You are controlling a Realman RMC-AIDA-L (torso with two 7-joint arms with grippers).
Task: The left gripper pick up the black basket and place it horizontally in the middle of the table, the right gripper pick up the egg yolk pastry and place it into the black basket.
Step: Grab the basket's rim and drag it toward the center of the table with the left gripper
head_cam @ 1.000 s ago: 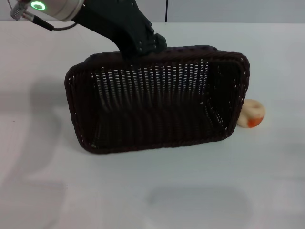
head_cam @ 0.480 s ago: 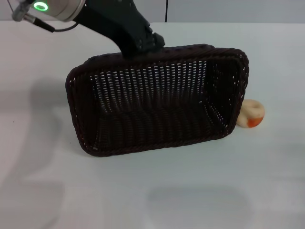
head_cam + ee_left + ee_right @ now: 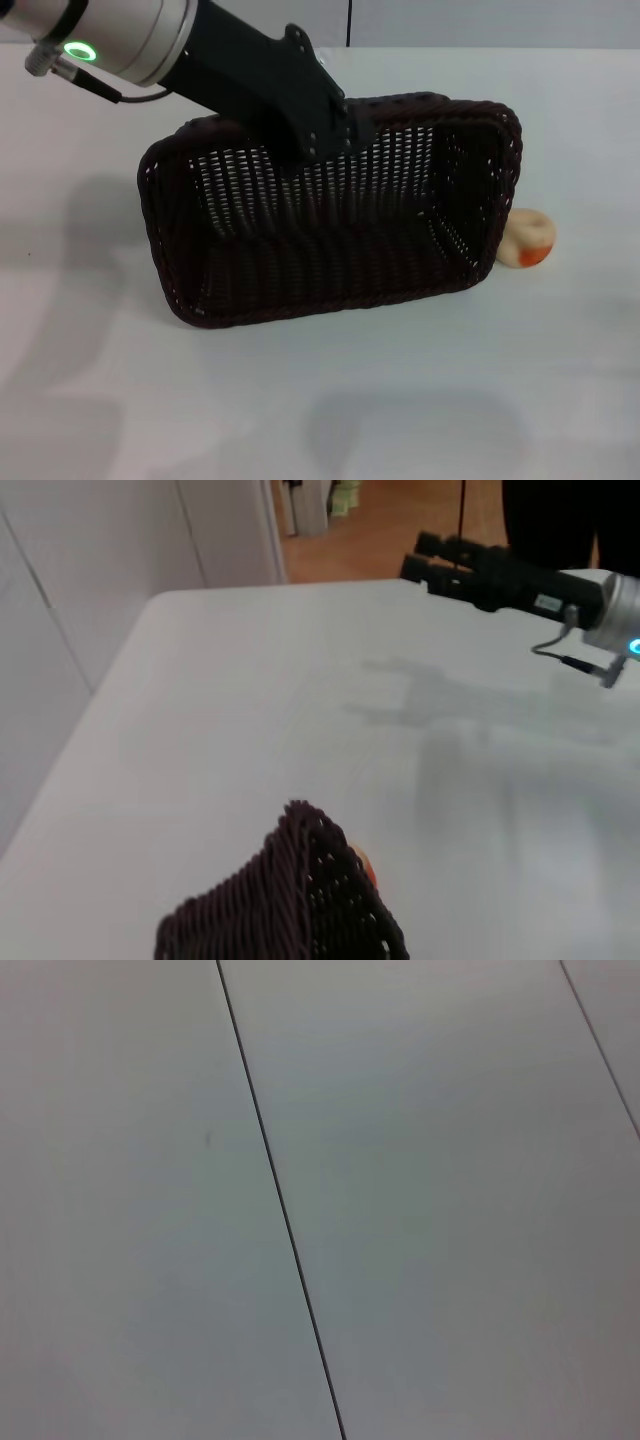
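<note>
The black basket [image 3: 330,225] is tilted up on one long side on the white table [image 3: 500,400], its opening facing me. My left gripper [image 3: 318,140], on the arm with the green ring light, is shut on the basket's upper long wall; its fingertips are hidden by the weave. A corner of the basket shows in the left wrist view [image 3: 300,900]. The egg yolk pastry [image 3: 528,240] lies on the table just right of the basket, touching or nearly touching it. My right gripper [image 3: 418,556] shows only in the left wrist view, held above the table far from the basket, fingers wide open and empty.
The table stretches bare in front of and to the left of the basket. The right wrist view shows only a plain pale surface with a dark seam [image 3: 280,1210]. A wall and a wood floor lie beyond the table's far edge [image 3: 300,580].
My left arm has swung a little way over the basket's upper wall. The basket has barely shifted. The pastry has not moved.
</note>
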